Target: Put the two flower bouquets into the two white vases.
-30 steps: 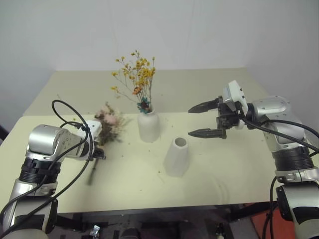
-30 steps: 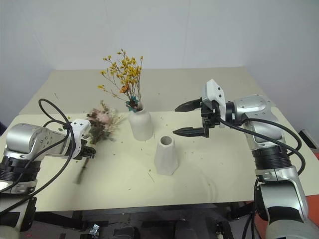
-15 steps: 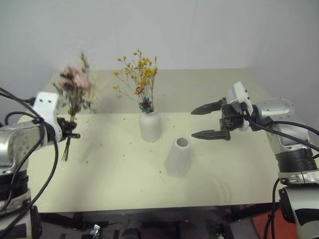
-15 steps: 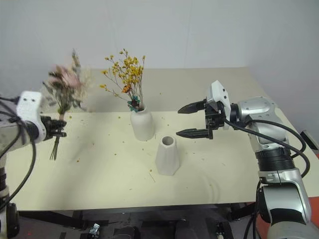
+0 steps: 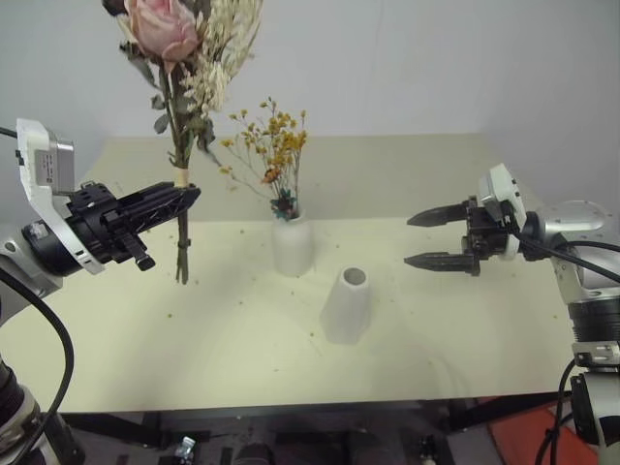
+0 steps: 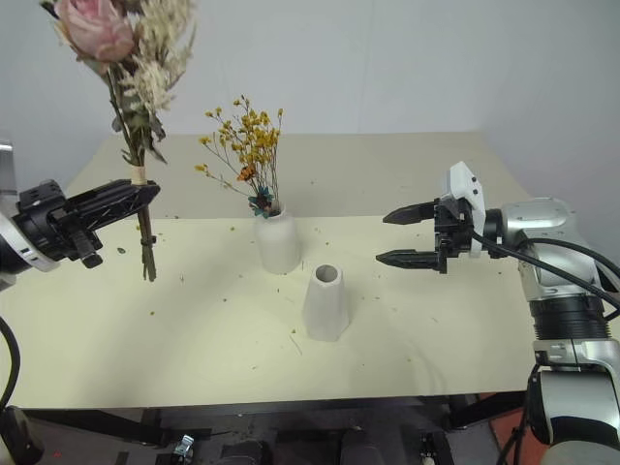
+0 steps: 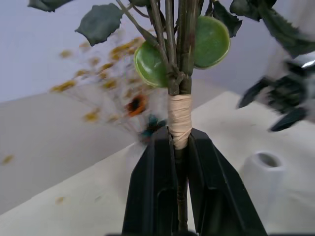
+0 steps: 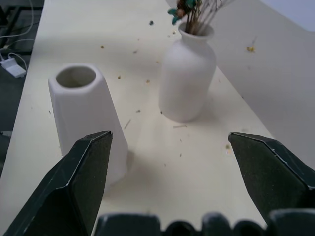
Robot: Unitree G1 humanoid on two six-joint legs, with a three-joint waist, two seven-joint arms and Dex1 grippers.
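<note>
The cone vase (image 5: 345, 304) is taken as the landmark. It stands empty on the table (image 5: 465, 339), mouth upward, just in front of and to the right of the bottle vase (image 5: 291, 245), in which the yellow sprig (image 5: 269, 155) is already seated.

The rose bunch (image 5: 184, 58) is held well to the left of the cone vase and high above the table, its stems hanging clear of the surface. Its long axis is seen as close to upright, blooms on top and stem ends pointing down, so the stems are judged to be roughly in line with the mouth they must enter. What the coming move is judged to turn on is a sideways carry to the right until the stem ends are over the cone vase, then a lowering.

The left gripper (image 7: 178, 147) is clenched on the stems of the rose bunch, just below the pale binding.

The right gripper (image 5: 426, 239) is held to the right of the cone vase, above the table, pointing toward it. Its fingers are spread wide, and nothing is grasped or touched by them.
</note>
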